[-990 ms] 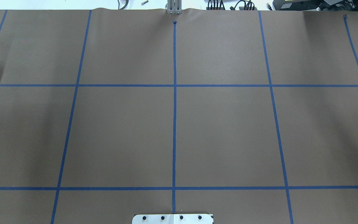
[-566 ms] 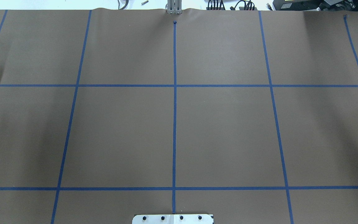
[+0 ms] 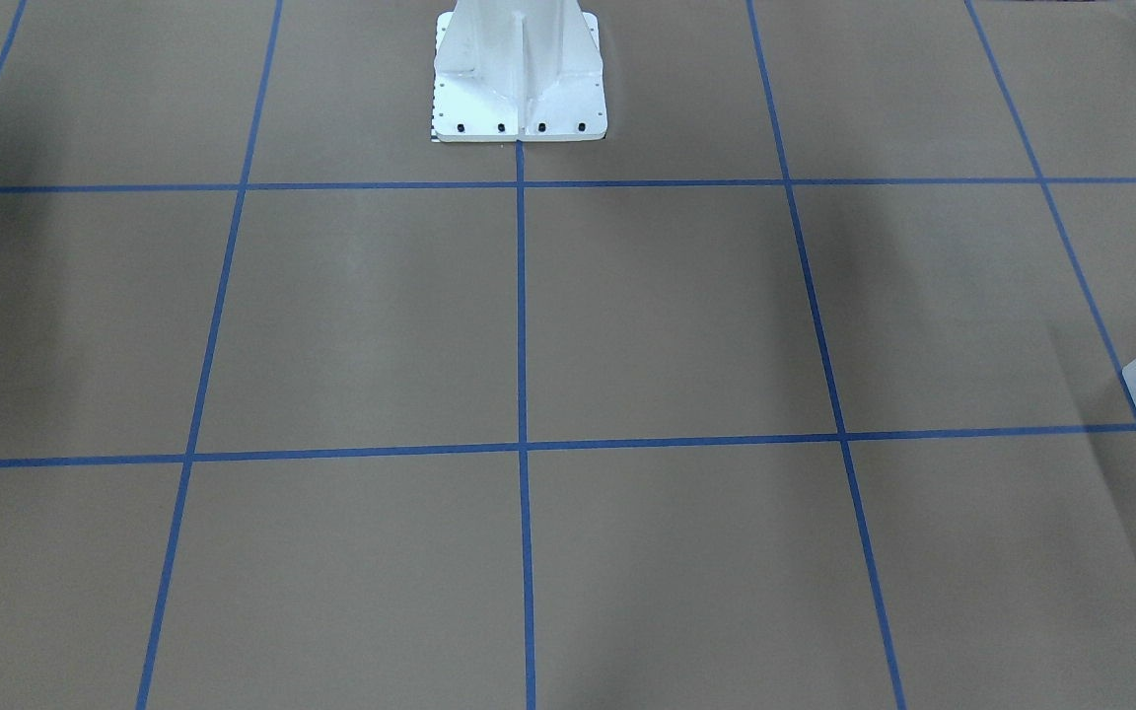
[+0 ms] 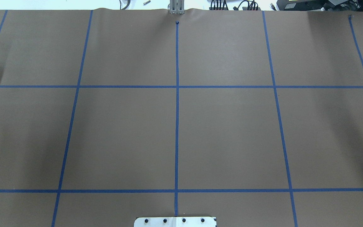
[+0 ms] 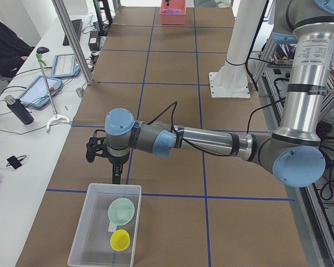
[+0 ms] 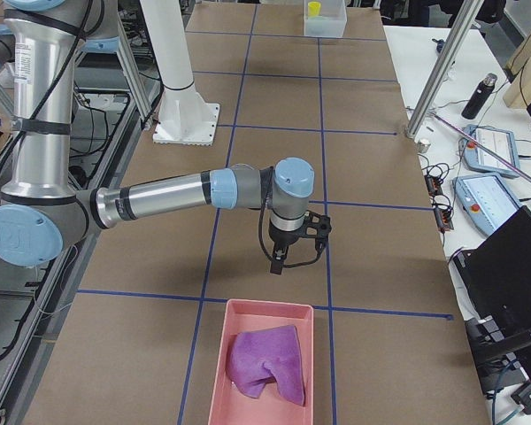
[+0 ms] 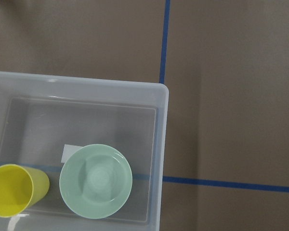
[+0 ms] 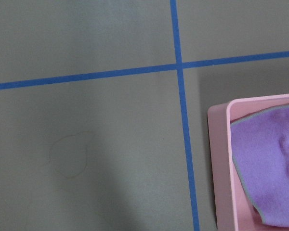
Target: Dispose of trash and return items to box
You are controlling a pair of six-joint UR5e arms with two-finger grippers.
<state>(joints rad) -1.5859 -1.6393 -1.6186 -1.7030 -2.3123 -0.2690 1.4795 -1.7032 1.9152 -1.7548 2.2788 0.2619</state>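
Note:
The frosted white box (image 5: 80,233) stands on the brown table at the robot's left end. In it lie the pale green bowl (image 5: 121,211) and the yellow cup (image 5: 120,240). The left wrist view looks down on the box (image 7: 159,144), the bowl (image 7: 96,180) and the cup (image 7: 12,190). My left gripper (image 5: 116,172) hangs just beyond the box's far wall; I cannot tell whether it is open or shut. My right gripper (image 6: 279,266) hangs above the table just short of the pink tray; I cannot tell its state either.
A pink tray (image 6: 219,372) holding a purple cloth (image 6: 265,363) sits at the robot's right end; it also shows in the right wrist view (image 8: 219,159). The white pedestal (image 3: 519,89) stands at the table's robot side. Laptops, tablets and a bottle lie on the side bench.
The sliver of the box at the left edge of the overhead view and its shadow have not shifted. Both my grippers have moved.

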